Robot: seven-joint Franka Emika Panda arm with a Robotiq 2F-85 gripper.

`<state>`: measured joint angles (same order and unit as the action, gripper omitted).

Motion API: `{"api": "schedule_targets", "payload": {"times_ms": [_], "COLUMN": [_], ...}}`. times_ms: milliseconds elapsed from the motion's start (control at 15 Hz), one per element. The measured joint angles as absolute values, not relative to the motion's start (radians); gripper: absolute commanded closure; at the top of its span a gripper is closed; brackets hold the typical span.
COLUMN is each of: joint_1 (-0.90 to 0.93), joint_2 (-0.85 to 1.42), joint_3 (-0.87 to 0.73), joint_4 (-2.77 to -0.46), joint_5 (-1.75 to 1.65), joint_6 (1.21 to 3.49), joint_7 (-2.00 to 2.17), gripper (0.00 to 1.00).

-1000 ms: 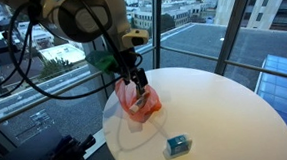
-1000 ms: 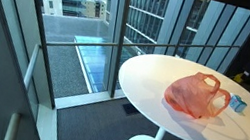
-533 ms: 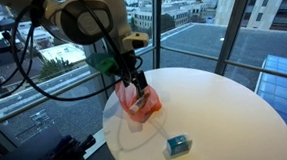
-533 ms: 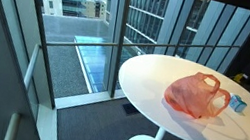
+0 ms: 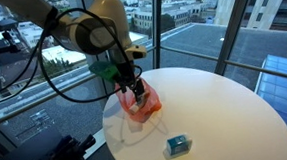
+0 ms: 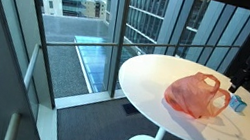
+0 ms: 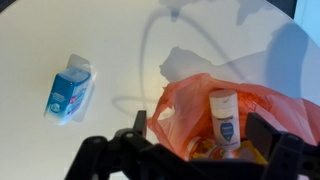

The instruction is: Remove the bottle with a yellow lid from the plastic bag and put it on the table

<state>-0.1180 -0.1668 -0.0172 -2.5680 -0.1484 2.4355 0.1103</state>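
An orange-red plastic bag (image 5: pixel 141 103) lies on the round white table (image 5: pixel 221 110), near its edge; it shows in both exterior views (image 6: pixel 196 95). In the wrist view the bag (image 7: pixel 180 105) is open toward me. Inside it stands a white bottle with a blue label and a white cap (image 7: pixel 224 120). Below that bottle are yellow and orange shapes (image 7: pixel 205 150), partly hidden by my gripper, so I cannot make out a yellow lid. My gripper (image 7: pixel 203 138) is open and empty, with one finger on each side of the bag's mouth, just above it (image 5: pixel 136 88).
A small blue and white packet (image 7: pixel 69 92) lies on the table beside the bag (image 5: pixel 177 144) (image 6: pixel 238 102). Glass walls and a railing surround the table. The table edge is close behind the bag.
The arm reaches into the upper right of the second exterior view. The gripper sits slightly lower over the bag. The bag and the packet have not moved.
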Motion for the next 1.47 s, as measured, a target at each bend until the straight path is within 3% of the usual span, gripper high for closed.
{"api": "schedule_targets", "payload": {"times_ms": [1467], "joint_1": [-0.001], "joint_2": [0.262], "joint_3": [0.009], "joint_4": [-2.251], "joint_5": [-0.044], "joint_6": [2.628], "joint_7": [0.105], "gripper": [0.0]}}
